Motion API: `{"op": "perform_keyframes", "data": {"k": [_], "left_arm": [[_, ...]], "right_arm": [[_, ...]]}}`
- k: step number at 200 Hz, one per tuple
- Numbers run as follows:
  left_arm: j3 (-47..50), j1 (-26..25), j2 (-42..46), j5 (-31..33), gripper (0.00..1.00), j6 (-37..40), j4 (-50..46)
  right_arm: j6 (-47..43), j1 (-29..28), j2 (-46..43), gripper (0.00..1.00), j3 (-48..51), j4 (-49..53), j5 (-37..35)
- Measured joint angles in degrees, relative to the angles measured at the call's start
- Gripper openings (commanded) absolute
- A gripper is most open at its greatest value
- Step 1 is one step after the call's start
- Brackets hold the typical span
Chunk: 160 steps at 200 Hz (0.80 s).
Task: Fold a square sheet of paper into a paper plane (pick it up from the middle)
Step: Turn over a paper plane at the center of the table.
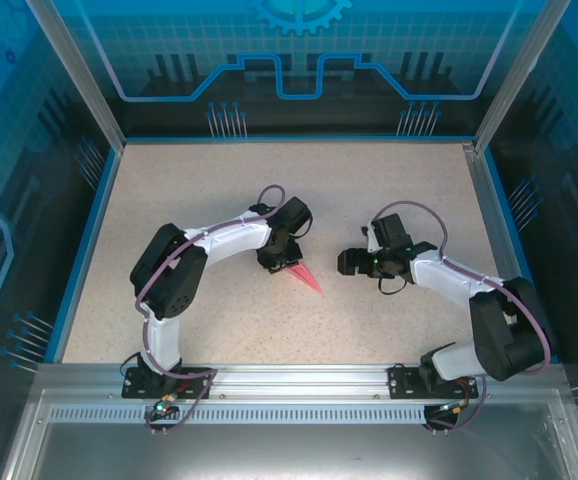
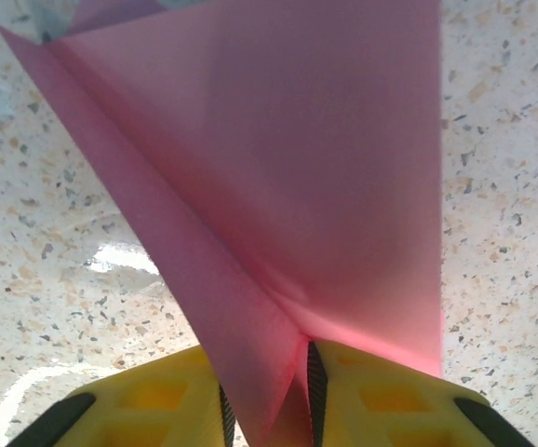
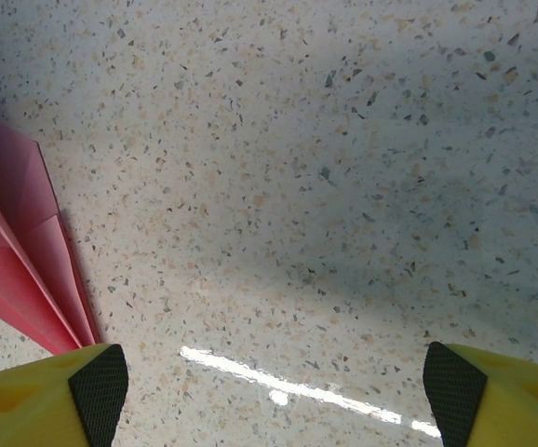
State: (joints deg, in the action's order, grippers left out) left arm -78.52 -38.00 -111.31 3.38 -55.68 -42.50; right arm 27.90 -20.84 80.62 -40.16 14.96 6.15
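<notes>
Left pincer [image 1: 274,262] is closing on the paper plane [image 1: 307,280] at its tail end, pads [image 2: 316,386] not yet tight on the folded centre crease. Right pincer [image 1: 349,262] is sitting wide open and holding nothing, low over the table [image 1: 219,190] near the plane's nose. Plane is sitting mid-table, nose pointing toward the right arm; can't tell if it's touching the surface. Folding is looking done: long pointed dart, layered wings, no loose square left. Remaining, my guess: a final crease press, or just letting go. Room is looking fine, with bare table on every side and the blue rim [image 1: 289,139] well apart from both arms.
</notes>
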Motion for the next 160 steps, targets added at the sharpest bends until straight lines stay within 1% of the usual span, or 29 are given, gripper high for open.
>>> {"op": "perform_keyframes", "data": {"k": [12, 37, 54, 72, 98, 125, 160], "left_arm": [[0.6, 0.0, 0.5, -0.3, 0.19, -0.6, 0.7], [1.1, 0.0, 1.5, -0.4, 0.04, -1.6, 1.9], [1.2, 0.0, 2.1, -0.3, 0.0, -1.4, 2.7], [1.6, 0.0, 3.6, -0.2, 0.0, -0.8, 4.0], [2.1, 0.0, 7.3, -1.4, 0.0, 2.7, 7.3], [3.5, 0.0, 11.2, -5.8, 0.0, 8.0, 13.6], [5.1, 0.0, 11.7, -12.5, 0.0, 13.0, 22.4]], "right_arm": [[0.2, 0.0, 0.3, 0.86, 0.0, 0.0, 0.0], [0.2, 0.0, 0.5, 0.86, 0.0, 0.0, 0.0], [0.2, 0.1, 0.5, 0.86, 0.0, 0.0, 0.0], [0.3, 0.3, 0.5, 0.85, 0.0, 0.0, 0.0], [0.4, 1.1, -0.1, 0.86, 0.1, -0.1, 0.5], [0.4, 1.8, -5.2, 0.86, 1.4, -0.2, 1.6], [0.4, 1.9, -10.6, 0.85, 1.4, -0.4, 4.7]]}}
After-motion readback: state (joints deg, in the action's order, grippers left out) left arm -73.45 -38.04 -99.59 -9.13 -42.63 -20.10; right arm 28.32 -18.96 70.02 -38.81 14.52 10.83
